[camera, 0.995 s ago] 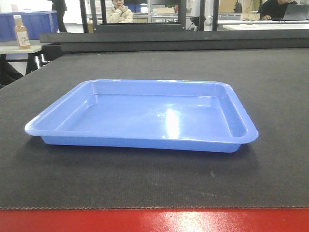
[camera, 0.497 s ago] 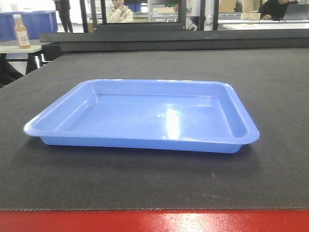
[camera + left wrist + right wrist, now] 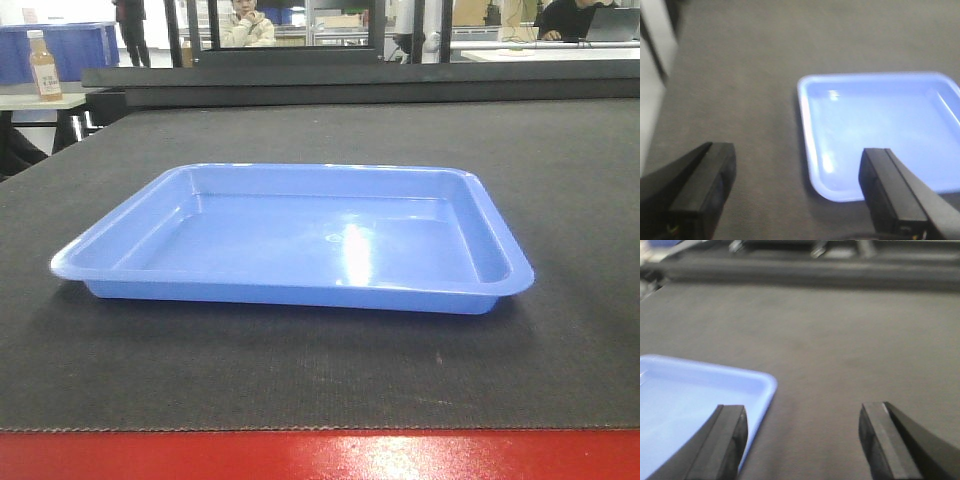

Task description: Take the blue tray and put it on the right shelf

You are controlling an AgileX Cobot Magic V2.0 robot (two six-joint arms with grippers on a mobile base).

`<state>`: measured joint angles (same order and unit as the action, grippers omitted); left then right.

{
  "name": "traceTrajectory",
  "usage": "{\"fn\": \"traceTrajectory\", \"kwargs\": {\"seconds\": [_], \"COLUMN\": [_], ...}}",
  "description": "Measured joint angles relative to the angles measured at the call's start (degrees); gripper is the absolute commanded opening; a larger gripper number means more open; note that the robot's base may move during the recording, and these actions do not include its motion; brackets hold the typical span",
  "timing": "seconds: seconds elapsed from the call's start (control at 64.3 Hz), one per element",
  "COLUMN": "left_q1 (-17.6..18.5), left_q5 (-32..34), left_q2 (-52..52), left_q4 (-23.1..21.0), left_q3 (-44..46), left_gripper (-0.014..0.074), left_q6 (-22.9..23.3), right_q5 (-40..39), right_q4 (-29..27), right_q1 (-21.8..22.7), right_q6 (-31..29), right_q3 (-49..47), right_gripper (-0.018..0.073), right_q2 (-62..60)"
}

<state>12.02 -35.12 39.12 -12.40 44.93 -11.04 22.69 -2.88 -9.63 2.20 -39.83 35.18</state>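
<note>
On black table mat (image 3: pixel 560 180), front view: blue tray (image 3: pixel 300 240) lay flat, behind red edge (image 3: pixel 320 458). Left wrist view: left gripper (image 3: pixel 796 172) gaped wide, held nothing, above tray's corner. Right wrist view: right gripper (image 3: pixel 802 422) spread wide, empty, one finger over tray's corner.

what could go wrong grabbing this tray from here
The blue tray lies flat on the dark mat with a low, glossy rim, so a finger may slip off or shove it. The left end effector and right end effector are open near opposite ends, and an uneven grip could tilt it.
</note>
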Motion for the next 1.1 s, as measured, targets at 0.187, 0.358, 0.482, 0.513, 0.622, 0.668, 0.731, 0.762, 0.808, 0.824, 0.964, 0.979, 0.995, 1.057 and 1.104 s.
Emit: {"fn": "traceTrajectory", "kwargs": {"seconds": [0.187, 0.358, 0.482, 0.513, 0.622, 0.668, 0.731, 0.762, 0.808, 0.824, 0.964, 0.979, 0.995, 1.057, 1.104], "left_q1": [3.53, 3.53, 3.53, 3.53, 4.14, 4.56, 5.60, 6.23, 7.09, 7.23, 7.83, 7.83, 7.83, 7.83, 7.83], "left_q5": [-7.19, -13.54, -17.19, -18.13, -21.20, -22.23, -23.19, -23.46, -23.47, -23.47, -22.91, -22.79, -22.77, -22.36, -22.11], "left_q2": [18.20, 33.63, 43.81, 46.28, 54.00, 56.35, 59.87, 61.41, 63.37, 64.15, 68.56, 68.95, 69.32, 70.84, 72.00], "left_q4": [-1.20, -1.20, -1.07, -0.61, 2.75, 4.81, 7.62, 8.72, 9.72, 9.85, 9.82, 9.72, 9.72, 9.72, 9.72], "left_q3": [12.30, 24.90, 32.47, 34.36, 39.70, 41.40, 43.34, 44.11, 44.97, 45.16, 46.04, 46.04, 46.13, 46.13, 46.13], "left_gripper": [0.0435, 0.0435, 0.0434, 0.0434, 0.0434, 0.0434, 0.0434, 0.0434, 0.0434, 0.0434, 0.0434, 0.0434, 0.0434, 0.0434, 0.0434], "left_q6": [-1.21, 0.57, 3.48, 4.53, 8.80, 10.73, 12.82, 13.73, 14.79, 15.00, 15.96, 16.08, 16.08, 16.20, 16.29], "right_q5": [7.14, 18.19, 23.81, 25.01, 27.74, 28.67, 30.04, 30.64, 31.08, 31.07, 31.19, 31.19, 31.19, 31.19, 31.19], "right_q4": [-0.79, -0.83, -0.83, -0.83, -0.22, 0.96, 2.88, 4.07, 4.88, 5.00, 5.39, 5.39, 5.39, 5.28, 5.28], "right_q1": [-8.88, -9.75, -9.83, -9.83, -9.83, -9.83, -9.97, -9.97, -9.97, -9.97, -9.97, -9.97, -9.97, -9.97, -9.97], "right_q6": [0.85, 6.17, 10.54, 11.62, 14.96, 16.56, 18.61, 19.60, 20.45, 20.76, 21.46, 21.46, 21.54, 21.54, 21.54], "right_q3": [-11.16, -23.86, -32.09, -34.16, -40.43, -42.33, -44.20, -44.92, -45.54, -45.57, -45.81, -45.81, -45.81, -45.81, -45.81], "right_gripper": [0.0569, 0.0567, 0.0567, 0.0567, 0.0567, 0.0567, 0.0567, 0.0567, 0.0567, 0.0567, 0.0567, 0.0567, 0.0567, 0.0567, 0.0567], "right_q2": [16.09, 32.45, 42.19, 44.72, 52.56, 55.78, 58.99, 60.61, 62.66, 63.19, 68.05, 68.48, 68.91, 70.64, 71.68]}}
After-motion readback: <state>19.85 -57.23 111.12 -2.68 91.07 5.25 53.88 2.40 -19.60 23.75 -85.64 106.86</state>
